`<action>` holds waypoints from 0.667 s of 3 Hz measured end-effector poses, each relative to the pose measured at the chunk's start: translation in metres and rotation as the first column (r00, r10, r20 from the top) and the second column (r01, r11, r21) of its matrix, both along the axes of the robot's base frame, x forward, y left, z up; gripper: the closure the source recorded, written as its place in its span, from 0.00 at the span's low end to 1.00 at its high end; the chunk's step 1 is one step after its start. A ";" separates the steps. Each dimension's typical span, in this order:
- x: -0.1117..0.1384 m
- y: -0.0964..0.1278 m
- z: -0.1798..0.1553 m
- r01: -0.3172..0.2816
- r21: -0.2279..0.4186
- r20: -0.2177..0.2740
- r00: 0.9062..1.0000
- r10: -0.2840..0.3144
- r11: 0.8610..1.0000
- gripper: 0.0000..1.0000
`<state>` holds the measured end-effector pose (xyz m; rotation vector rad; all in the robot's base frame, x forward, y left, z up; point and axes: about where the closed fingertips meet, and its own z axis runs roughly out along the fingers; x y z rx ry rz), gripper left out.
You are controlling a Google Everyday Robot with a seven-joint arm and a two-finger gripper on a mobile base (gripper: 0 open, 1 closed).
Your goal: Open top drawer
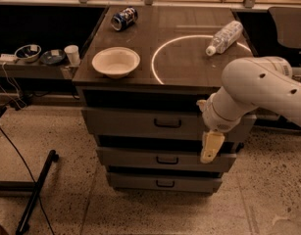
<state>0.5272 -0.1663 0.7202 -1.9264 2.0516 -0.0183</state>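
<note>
The top drawer (135,123) is the tallest, widest grey front of three, right under the dark tabletop, with a small black pull handle (167,124) at its centre. It looks shut. My gripper (210,148) hangs from the white arm (253,89) in front of the drawer stack, to the right of the handle and slightly below it, over the top drawer's lower right edge. It points down and holds nothing that I can see.
On the dark tabletop (189,65) are a white bowl (115,61), a can (124,18) and a lying plastic bottle (224,37). Two shallower drawers (135,158) sit below. A side shelf (37,70) at left holds small bowls and a cup. A black stand leg (35,192) lies on the floor.
</note>
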 end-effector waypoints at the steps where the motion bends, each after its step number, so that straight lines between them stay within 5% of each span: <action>1: 0.014 -0.002 -0.024 0.002 0.014 -0.019 1.000 -0.002 1.000 0.00; 2: 0.025 -0.003 -0.040 0.008 0.026 -0.033 0.999 -0.007 1.000 0.00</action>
